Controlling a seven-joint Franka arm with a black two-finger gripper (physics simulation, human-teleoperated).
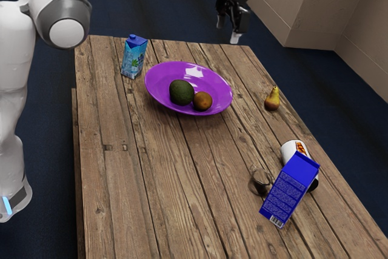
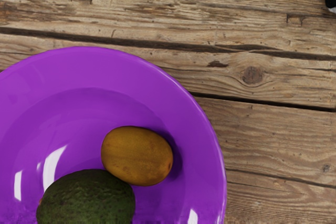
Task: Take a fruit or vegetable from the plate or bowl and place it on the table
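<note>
Black fingers [image 1: 228, 32] stand apart, empty. Centre, round purple bowl [image 1: 159, 77]: rough green avocado [image 2: 86, 200] beside oval brown fruit [image 2: 137, 157]. Upper left: boxy blue carton [image 1: 133, 59].

I log an indoor room, exact kind unclear; beige wall [image 1: 291, 10], dark blue floor [image 1: 176, 4]. I also note a weathered plank table [image 1: 121, 204].

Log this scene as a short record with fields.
container: glossy purple bowl
contents: bumpy dark-green avocado, smooth brown oval fruit
surface: wooden plank table
beside bowl: yellow-brown pear, light-blue drink carton
farther off: dark-blue printed carton, white cylindrical container, small see-through cup
gripper: open, holding nothing
</note>
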